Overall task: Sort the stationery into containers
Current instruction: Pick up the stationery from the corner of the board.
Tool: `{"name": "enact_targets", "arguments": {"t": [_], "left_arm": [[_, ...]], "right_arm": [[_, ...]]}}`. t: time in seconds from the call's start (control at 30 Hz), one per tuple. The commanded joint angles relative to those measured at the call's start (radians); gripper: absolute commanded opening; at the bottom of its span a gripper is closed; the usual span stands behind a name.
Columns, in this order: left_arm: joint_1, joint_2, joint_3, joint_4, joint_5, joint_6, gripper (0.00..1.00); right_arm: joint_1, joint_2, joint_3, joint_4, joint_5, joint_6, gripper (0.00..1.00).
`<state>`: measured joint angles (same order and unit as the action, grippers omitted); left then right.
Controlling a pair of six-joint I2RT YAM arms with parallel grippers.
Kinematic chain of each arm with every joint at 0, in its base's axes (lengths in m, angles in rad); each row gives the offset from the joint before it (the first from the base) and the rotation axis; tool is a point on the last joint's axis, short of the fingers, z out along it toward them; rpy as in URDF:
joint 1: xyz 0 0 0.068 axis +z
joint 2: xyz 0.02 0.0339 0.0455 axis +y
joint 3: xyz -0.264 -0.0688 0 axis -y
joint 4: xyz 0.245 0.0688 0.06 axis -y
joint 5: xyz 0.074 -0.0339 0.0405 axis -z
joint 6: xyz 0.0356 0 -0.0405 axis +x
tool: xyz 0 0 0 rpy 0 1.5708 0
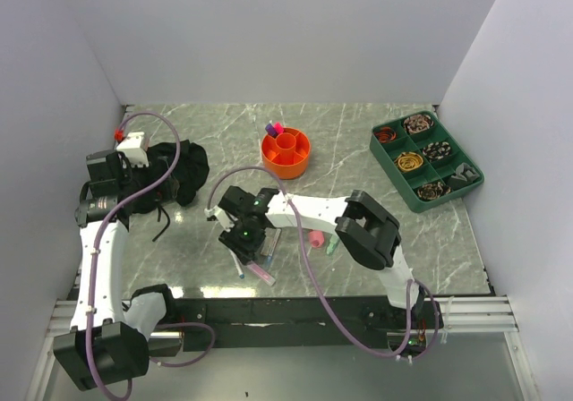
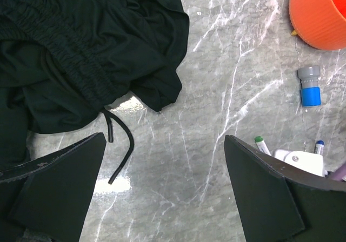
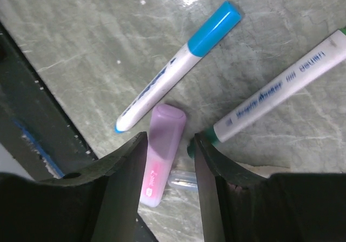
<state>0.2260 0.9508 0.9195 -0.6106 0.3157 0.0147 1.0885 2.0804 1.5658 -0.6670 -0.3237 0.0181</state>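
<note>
Right end effector (image 3: pixel 170 138): dark blunt fingers closely flank a flat, round-ended pink highlighter (image 3: pixel 166 124) lying on the glossy marbled worktop (image 3: pixel 81 31); a firm grasp cannot be confirmed. Left end effector (image 2: pixel 164 139): released, jaws wide, near crumpled black cloth (image 2: pixel 81 47). Round orange holder (image 1: pixel 286 149) stands well apart.

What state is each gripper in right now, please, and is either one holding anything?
Left gripper: open, holding nothing.
Right gripper: jaws straddle the pink highlighter lying on the table; whether they grip it cannot be told.
</note>
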Motion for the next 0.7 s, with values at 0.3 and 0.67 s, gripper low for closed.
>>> {"name": "enact_targets", "arguments": {"t": [0.3, 0.67], "left_arm": [[0.004, 0.008, -0.005, 0.021, -0.007, -0.004, 0.99], [0.004, 0.058, 0.015, 0.052, 0.011, -0.005, 0.99]], "right_arm": [[0.007, 0.060, 0.042, 0.017, 0.080, -0.007, 0.47], [0.007, 0.018, 0.017, -0.003, 0.061, -0.050, 0.06]]}}
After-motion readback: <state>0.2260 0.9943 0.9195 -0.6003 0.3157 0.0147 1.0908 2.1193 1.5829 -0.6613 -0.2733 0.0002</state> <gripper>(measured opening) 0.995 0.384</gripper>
